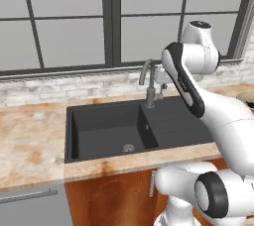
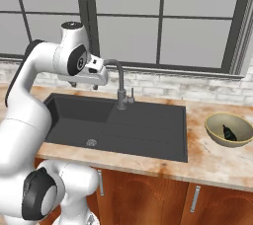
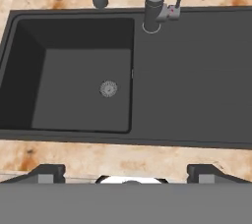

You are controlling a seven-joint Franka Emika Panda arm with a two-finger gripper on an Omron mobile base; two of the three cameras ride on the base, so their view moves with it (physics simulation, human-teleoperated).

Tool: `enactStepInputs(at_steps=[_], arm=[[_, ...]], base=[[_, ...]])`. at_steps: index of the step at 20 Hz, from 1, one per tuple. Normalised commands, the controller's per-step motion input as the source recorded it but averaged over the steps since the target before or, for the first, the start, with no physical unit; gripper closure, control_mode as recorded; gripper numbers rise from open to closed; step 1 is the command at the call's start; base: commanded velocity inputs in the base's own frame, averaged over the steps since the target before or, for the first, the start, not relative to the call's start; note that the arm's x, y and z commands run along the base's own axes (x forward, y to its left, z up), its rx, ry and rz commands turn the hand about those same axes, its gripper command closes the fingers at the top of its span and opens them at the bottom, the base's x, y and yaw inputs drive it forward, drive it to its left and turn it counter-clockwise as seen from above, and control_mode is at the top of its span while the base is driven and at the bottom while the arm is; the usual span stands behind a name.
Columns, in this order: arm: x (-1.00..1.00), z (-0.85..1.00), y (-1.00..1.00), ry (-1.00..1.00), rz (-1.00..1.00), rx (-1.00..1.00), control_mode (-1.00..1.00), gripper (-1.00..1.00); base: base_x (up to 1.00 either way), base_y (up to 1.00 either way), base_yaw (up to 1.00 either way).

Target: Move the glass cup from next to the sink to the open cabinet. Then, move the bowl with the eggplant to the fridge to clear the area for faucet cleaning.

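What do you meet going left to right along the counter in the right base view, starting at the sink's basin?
Deep basin of the matte black rectangular sink → grey metal gooseneck faucet → flat black draining side → wide olive-tan bowl holding the small dark eggplant.

The sink (image 3: 192, 75) is rendered in matt black w/ a smooth finish; its drain (image 3: 108, 89) looks like steel. The faucet (image 2: 121, 83) is shown as dull grey metal. The desk (image 1: 30, 145) is finished in mottled tan-orange stone, smooth. The bowl (image 2: 213, 129) appears olive-tan, semi-gloss. Cabinet fronts (image 2: 143, 199) are seen as reddish-brown wood w/ silver handles. The wall (image 1: 49, 88) is given as rough pale brick.
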Motion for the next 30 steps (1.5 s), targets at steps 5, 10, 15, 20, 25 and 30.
enactStepInputs(at_steps=[5, 10, 15, 20, 25, 30], arm=[[-0.96, -0.01, -0.46, -0.04, -0.07, 0.06, -1.0, -1.0], [-0.99, 0.0, -0.71, -0.04, -0.16, 0.12, -1.0, -1.0], [-0.66, 0.0, -0.65, 0.0, -0.17, 0.07, -1.0, -1.0], [-0.04, 0.0, -0.08, 0.0, -0.01, 0.0, -1.0, -1.0], [0.0, 0.0, 0.0, 0.0, 0.0, 0.0, -1.0, -1.0], [0.0, 0.0, 0.0, 0.01, 0.0, 0.0, -1.0, -1.0]], base=[[0.0, 0.0, 0.0], [0.0, 0.0, 0.0], [0.0, 0.0, 0.0], [0.0, 0.0, 0.0], [0.0, 0.0, 0.0], [0.0, 0.0, 0.0]])
